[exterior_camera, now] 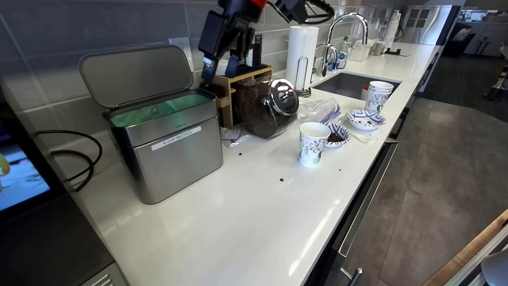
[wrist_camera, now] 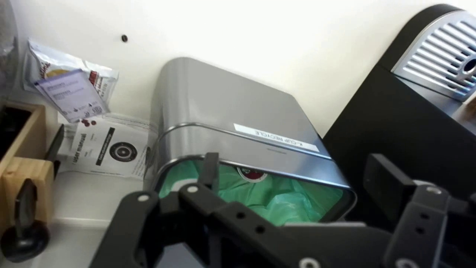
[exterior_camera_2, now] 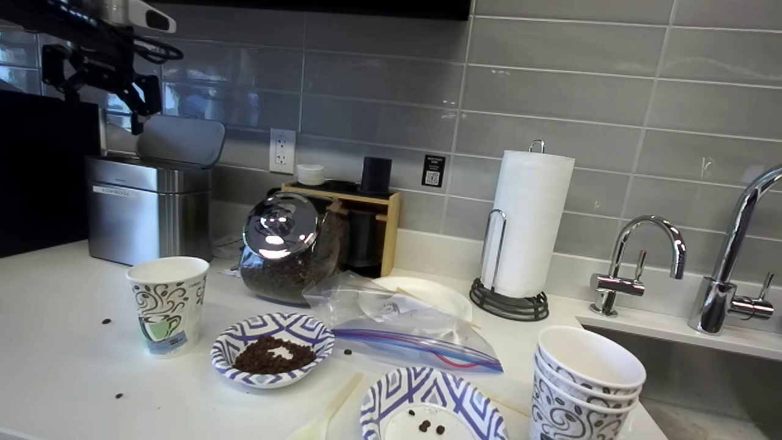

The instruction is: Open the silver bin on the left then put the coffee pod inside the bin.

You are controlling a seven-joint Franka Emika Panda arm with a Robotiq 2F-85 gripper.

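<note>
Kitchen counter (exterior_camera: 246, 222), white and glossy, against grey tile wall (exterior_camera_2: 379, 91). Silver bin (exterior_camera: 184, 163) upright on it, near black appliance (exterior_camera: 43, 242). Raised lid (exterior_camera: 139, 75), leaning back toward the tiles; green liner (exterior_camera: 158, 111) showing in the mouth. Gripper (wrist_camera: 295, 173) above and near the bin, fingers (wrist_camera: 209, 169) well apart, with nothing between. Likely coffee pod (wrist_camera: 252, 175) inside the bin: round top, white ring round dark red, lying on the liner, partly hidden behind the front rim. Cannot tell whether the task's own. Pale thing (wrist_camera: 181, 184) near it, half behind a finger, too hidden to name. Would guess both steps done, with only backing off left.

Handling guess for pod: light, thin-walled, smooth, easy to crush or dent. Take across the sides just under its lip, soft squeeze, top up. Liner: limp, slick, apt to snag fingertips; keep above it. Bin: stiff, smooth steel, slippery to pinch, probably prone to skid on glossy counter if shoved. Lid: stiff, thin, likely light; catch by free edge opposite hinge, never beside the hinge.
</note>
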